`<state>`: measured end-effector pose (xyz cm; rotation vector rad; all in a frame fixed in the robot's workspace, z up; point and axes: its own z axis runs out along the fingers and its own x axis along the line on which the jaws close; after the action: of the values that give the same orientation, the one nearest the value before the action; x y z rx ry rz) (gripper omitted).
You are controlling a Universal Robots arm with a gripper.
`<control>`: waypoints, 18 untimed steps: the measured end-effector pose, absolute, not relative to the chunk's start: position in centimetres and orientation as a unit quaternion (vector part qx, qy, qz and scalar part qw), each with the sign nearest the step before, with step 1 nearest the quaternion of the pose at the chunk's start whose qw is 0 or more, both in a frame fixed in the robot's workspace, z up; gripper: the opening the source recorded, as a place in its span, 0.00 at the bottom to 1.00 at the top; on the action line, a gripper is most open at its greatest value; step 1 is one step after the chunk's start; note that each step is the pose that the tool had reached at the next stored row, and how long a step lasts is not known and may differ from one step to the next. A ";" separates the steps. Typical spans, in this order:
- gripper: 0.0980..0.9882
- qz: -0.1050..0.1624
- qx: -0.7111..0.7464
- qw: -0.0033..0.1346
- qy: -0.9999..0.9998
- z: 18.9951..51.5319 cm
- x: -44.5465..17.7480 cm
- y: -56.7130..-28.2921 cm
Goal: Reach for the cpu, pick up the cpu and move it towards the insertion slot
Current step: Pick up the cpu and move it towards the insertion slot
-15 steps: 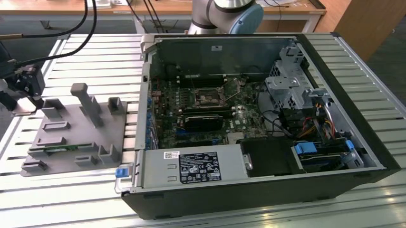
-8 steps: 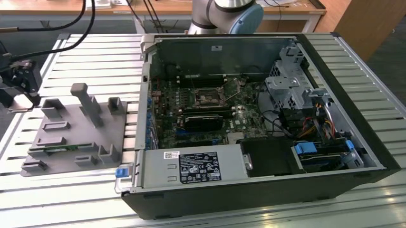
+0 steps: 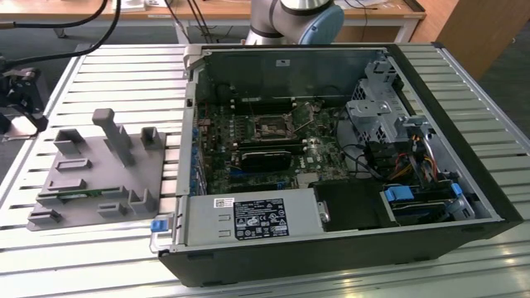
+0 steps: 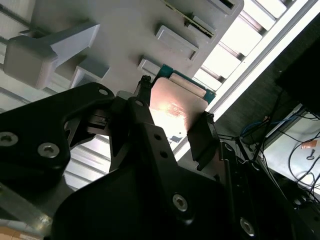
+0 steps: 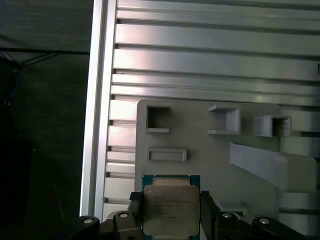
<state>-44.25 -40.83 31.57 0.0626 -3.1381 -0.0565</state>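
The cpu [image 5: 170, 206] is a flat square chip with a silvery top and a green rim. My gripper [image 5: 171, 214] is shut on it, one black finger on each of two opposite edges. In the second wrist view the cpu [image 4: 174, 102] catches the light between the same fingers [image 4: 202, 135], held above the grey plastic tray [image 4: 125, 30]. In the exterior view my gripper [image 3: 20, 115] hangs at the far left, beyond the tray [image 3: 103, 171]. The insertion slot [image 3: 272, 128] is the square black socket with a metal frame on the motherboard inside the open computer case, well to the exterior view's right.
The grey tray carries raised blocks, a tall post [image 3: 114, 133] and a green memory stick [image 3: 79, 195]. The open case [image 3: 331, 155] holds a power supply [image 3: 257, 218], drive cage [image 3: 377, 118] and cables. The slatted metal table [image 3: 116, 68] ends near the gripper.
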 end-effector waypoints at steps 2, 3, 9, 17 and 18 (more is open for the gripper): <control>0.50 -0.018 0.020 0.001 -1.000 32.0 -44.2 -40.8; 0.50 -0.018 0.020 0.001 -1.000 32.2 -44.2 -40.8; 0.50 -0.017 0.020 0.001 -1.000 33.7 -44.2 -40.8; 0.50 -0.017 0.019 0.001 -1.000 35.6 -44.2 -40.8; 0.50 -0.017 0.019 0.001 -1.000 35.9 -44.2 -40.8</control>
<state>-44.20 -40.81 35.86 0.0594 -3.1382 -0.0540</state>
